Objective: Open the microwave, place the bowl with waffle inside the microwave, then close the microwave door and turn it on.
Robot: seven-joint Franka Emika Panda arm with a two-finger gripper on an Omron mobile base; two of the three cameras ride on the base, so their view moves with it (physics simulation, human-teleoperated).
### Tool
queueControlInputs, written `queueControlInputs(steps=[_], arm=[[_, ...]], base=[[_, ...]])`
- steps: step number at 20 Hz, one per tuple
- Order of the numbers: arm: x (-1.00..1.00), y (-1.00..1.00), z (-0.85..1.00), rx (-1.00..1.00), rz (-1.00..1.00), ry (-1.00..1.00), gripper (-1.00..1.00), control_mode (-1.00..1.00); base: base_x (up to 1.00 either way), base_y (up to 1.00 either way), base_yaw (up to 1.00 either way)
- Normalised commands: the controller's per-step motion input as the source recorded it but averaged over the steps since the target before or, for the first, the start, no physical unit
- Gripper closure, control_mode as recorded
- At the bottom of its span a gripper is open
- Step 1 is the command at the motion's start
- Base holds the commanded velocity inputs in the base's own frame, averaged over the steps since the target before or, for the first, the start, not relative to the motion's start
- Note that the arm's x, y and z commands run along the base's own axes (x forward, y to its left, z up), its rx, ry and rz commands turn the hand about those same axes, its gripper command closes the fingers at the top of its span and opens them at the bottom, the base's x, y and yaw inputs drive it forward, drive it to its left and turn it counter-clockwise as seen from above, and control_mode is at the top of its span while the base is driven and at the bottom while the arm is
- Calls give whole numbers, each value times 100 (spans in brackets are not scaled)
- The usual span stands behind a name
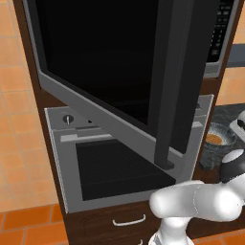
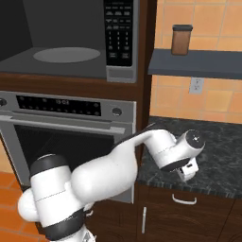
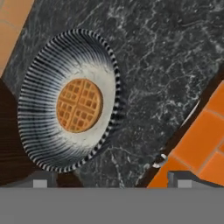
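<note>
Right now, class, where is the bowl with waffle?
The bowl with waffle sits on the dark stone counter, right of the open microwave door, beneath the open gripper.

The bowl with waffle (image 3: pixel 70 100) is ribbed in black and white stripes with a pale grey inside; its waffle is tan-orange with a grid. It sits on a black counter (image 3: pixel 166 65) veined white. The microwave (image 2: pixel 71 42) is silver-grey; the microwave door (image 1: pixel 110 62) is black glass. The canister (image 2: pixel 182 39) is brown with a dark lid.

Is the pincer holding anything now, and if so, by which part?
Nothing is held. The pincer stands open above the bowl with waffle, which rests on the dark counter.
</note>
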Motion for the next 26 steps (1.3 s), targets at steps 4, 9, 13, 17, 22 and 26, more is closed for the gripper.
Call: queueControlInputs(steps=[4, 9, 13, 17, 22, 26], arm=[[25, -44, -23, 5, -3, 3, -100, -100], [37, -21, -21, 7, 0, 2, -100, -100], [27, -28, -29, 7, 0, 4, -100, -100], [23, -13, -34, 3, 0, 3, -100, -100], [11, 0, -22, 2, 1, 0, -100, -100], [9, 8, -38, 0, 3, 3, 100, -100]], base=[[0, 0, 0], [0, 0, 0], [0, 0, 0], [0, 0, 0], [0, 0, 0], [0, 0, 0]])
